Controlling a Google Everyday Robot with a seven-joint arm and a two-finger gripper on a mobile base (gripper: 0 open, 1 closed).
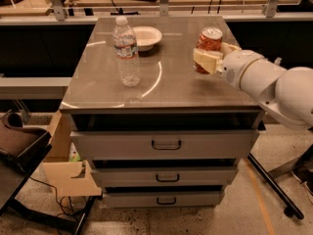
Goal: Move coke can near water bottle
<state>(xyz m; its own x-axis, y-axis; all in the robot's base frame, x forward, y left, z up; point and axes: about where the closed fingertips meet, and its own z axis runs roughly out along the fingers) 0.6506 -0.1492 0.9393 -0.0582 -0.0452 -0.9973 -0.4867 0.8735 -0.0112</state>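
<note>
**Coke can gripped at the right of the worktop**

The coke can (210,39) is held upright by the claw (212,57), whose cream fingers (204,60) are closed against the can's sides. The can is seen over the right side of the worktop (171,89); its base is clear of the surface. The claw is carried on a white arm (266,80) reaching in from the right. The water bottle (126,53) stands upright on the left half of the worktop, well apart from the can. A white bowl (146,35) is placed just behind the bottle. Three drawers (166,145) are seen below the worktop.
</note>
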